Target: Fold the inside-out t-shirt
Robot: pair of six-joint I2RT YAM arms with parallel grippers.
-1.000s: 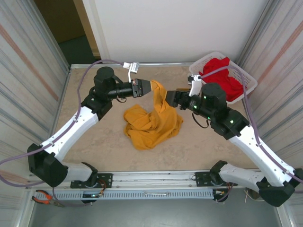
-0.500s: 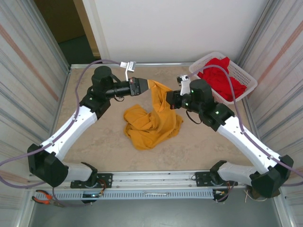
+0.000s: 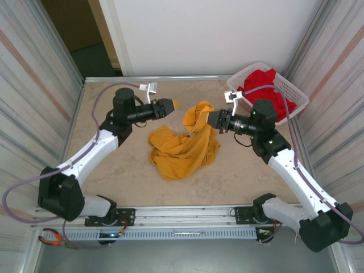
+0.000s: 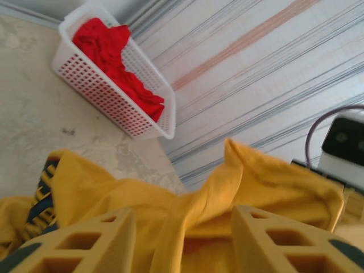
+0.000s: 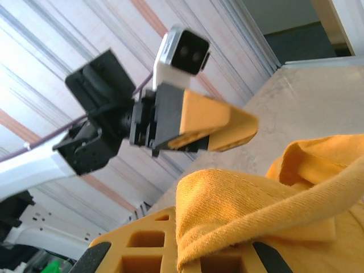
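Observation:
The mustard-yellow t-shirt [image 3: 182,151] lies crumpled mid-table, with one fold lifted toward the right. My right gripper [image 3: 209,119] is shut on that raised fold. In the right wrist view the cloth [image 5: 250,205] drapes over the right gripper [image 5: 210,256]. My left gripper [image 3: 172,104] hovers just left of the fold, open and holding nothing. It also appears in the right wrist view [image 5: 227,128], clear of the cloth. In the left wrist view the left gripper [image 4: 182,244] stands open, the t-shirt [image 4: 114,193] lies beyond it, and a bit of dark blue print [image 4: 42,193] shows.
A white basket [image 3: 298,96] holding a red garment [image 3: 267,85] sits at the back right corner; it also shows in the left wrist view [image 4: 108,96]. Corrugated walls close in both sides. Pliers [image 3: 54,238] lie below the table's front rail at left.
The left gripper has opened, let go of the t-shirt and drawn back to the left. The right gripper has shut on the raised fold.

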